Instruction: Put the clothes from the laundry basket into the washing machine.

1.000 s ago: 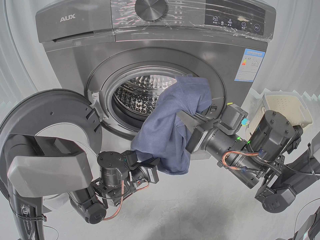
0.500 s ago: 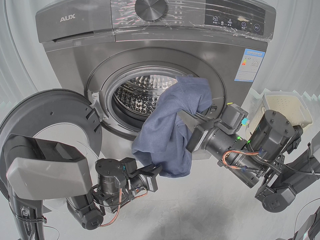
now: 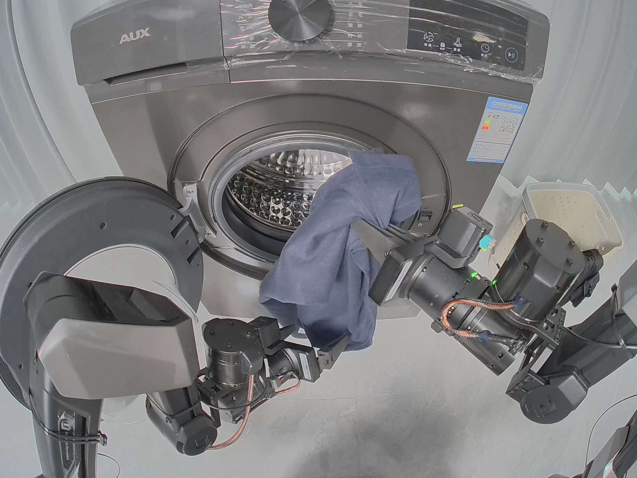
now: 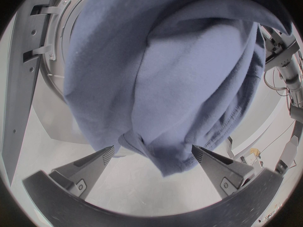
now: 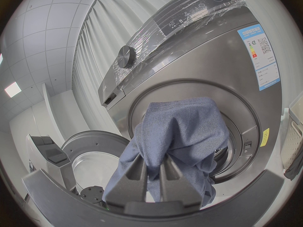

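The front-loading washing machine stood as the fixed target, and its round door was swung fully out to the machine's left, which left the steel drum open for loading. The navy-blue garment was the task's item in hand: its upper fold lay across the right part of the machine's porthole, at the rim rather than inside the drum, while the rest hung down in front of the machine's lower panel. It was probably carried high like this so that the left gripper could take it by the hem. The cream perforated laundry basket sat on the floor just beside the machine's right side, close enough for short transfers; a dark scrap showed at its edge in the right wrist view, though what it was could not be told. The right gripper was level with the machine's porthole, its jaws nearly together and pinching a bunched fold of the garment, bearing its weight. The left gripper was below the porthole, under the dangling hem, its jaws spread wide with the hem hanging between them and nothing clamped, seemingly placed to grasp the hem and take the garment over from the right gripper.
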You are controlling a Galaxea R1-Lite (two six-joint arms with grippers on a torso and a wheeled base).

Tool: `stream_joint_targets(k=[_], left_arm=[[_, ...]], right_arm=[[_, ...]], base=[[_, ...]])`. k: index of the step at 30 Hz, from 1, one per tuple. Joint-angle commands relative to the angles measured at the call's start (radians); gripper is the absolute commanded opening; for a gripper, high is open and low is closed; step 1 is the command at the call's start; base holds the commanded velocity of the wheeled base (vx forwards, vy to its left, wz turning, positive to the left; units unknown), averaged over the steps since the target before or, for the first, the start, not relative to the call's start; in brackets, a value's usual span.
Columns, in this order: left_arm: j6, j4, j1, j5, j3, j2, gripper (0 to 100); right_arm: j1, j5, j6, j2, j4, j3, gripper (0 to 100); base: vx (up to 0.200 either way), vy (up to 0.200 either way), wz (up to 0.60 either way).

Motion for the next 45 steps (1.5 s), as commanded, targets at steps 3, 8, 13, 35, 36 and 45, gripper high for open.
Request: stream_joint_targets(k=[3,8,13,35,36,45], left_arm=[[-0.002,-0.001,0.009,0.024,-0.047,0.022,0],[-0.004,-0.001,0.009,0.039,-0.044,0.008,0],[-0.005,-0.001,0.004,0.039,-0.034,-0.018,0],[0.087,-0.005,-0.082,-0.124,0.336,-0.518,0],[0.087,-0.005,-0.059,-0.133,0.325,-0.526,0],[0.09,-0.005,0.039,-0.141,0.16,-0.466,0]], right_arm=[[0.001,0.001,0.0,0.001,0.0,0.002,0],[0.001,-0.001,0.0,0.002,0.0,0.003,0],[0.0,-0.001,0.001,0.004,0.0,0.003,0],[-0.027,0.002,0.01,0.016,0.0,0.155,100],[-0.028,0.004,0.01,0.016,0.0,0.163,100],[-0.074,0.01,0.007,0.011,0.001,0.213,100]], base=[[0.0,0.0,0.0],[0.0,0.0,0.0],[0.0,0.0,0.0],[0.0,0.0,0.0],[0.0,0.0,0.0],[0.0,0.0,0.0]])
